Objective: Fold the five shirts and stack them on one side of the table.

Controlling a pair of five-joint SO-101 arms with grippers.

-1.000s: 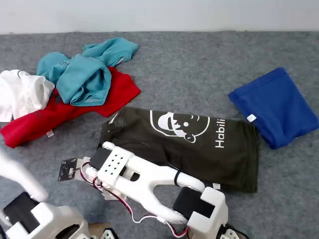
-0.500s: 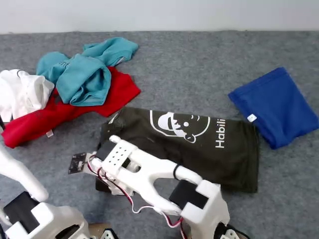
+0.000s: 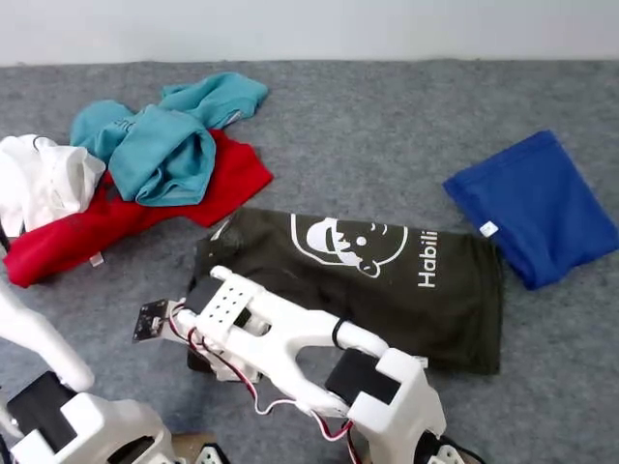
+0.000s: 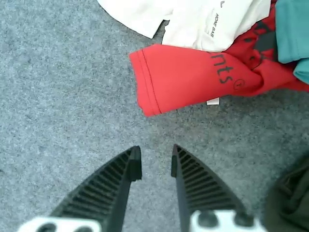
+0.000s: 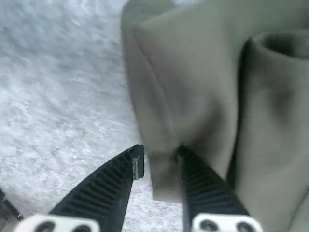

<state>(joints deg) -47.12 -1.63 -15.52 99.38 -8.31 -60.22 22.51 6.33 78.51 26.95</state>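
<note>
A dark olive shirt (image 3: 387, 290) with a white print lies spread in the middle of the table. My right arm (image 3: 227, 304) hangs over its near left corner. My right gripper (image 5: 159, 162) is closing on that corner's folded edge (image 5: 161, 179). A folded blue shirt (image 3: 532, 208) lies at the right. A teal shirt (image 3: 164, 145), a red shirt (image 3: 126, 217) and a white shirt (image 3: 44, 179) are heaped at the left. My left gripper (image 4: 155, 164) hovers narrowly open over bare carpet, just short of the red shirt's sleeve (image 4: 193, 77).
Grey carpet (image 3: 387, 126) covers the table up to a pale wall at the back. My left arm (image 3: 39, 338) stands at the near left edge. Bare carpet stretches between the olive shirt and the blue one, and behind them.
My right arm has pushed forward and a little right onto the olive shirt's near left corner, then held there. The shirts and my left arm stay put.
</note>
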